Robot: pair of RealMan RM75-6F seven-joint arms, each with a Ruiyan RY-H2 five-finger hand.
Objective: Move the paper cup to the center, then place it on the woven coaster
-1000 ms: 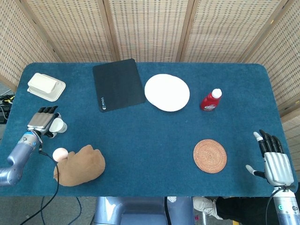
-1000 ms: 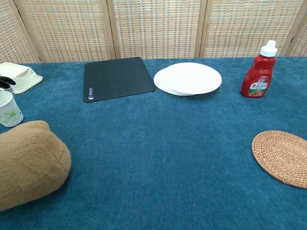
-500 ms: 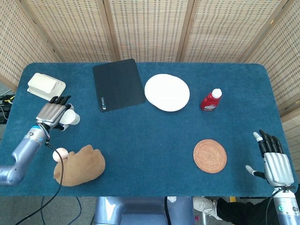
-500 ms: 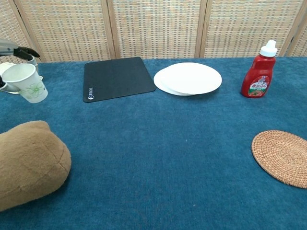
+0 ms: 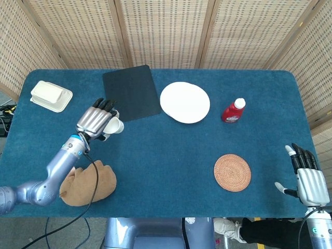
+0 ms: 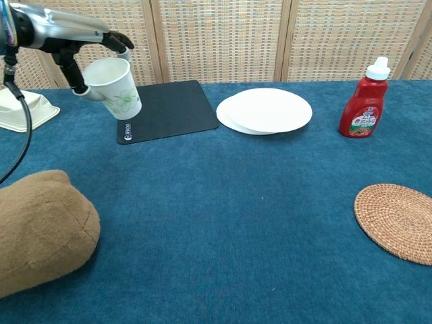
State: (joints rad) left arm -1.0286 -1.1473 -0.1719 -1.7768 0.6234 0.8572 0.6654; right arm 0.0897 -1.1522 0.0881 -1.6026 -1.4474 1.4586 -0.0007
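1. Our left hand [image 6: 81, 47] holds the paper cup [image 6: 116, 88] in the air, tilted, over the near left corner of the black mat [image 5: 131, 93]; its mouth faces up and to the left in the chest view.
2. Our right hand [image 5: 307, 179] hangs over the near right corner of the table [image 5: 171, 155], fingers straight and apart, holding nothing.
3. The woven coaster [image 5: 232, 172] lies flat on the right, well apart from the cup, with a bare stretch of cloth between.
4. We judge the main risk to be the grip: the cup is thin and tilted, so too tight a squeeze could crush it and too loose a one could let it slip.
5. Setting it down tilted could tip it over; it needs righting first.
6. The white plate [image 5: 184, 102] and red bottle [image 5: 233, 111] stand farther back, off the likely path.
7. A second ago the cup stood low beside the brown plush [image 5: 88, 184]; since then we have lifted it and carried it right toward the mat.
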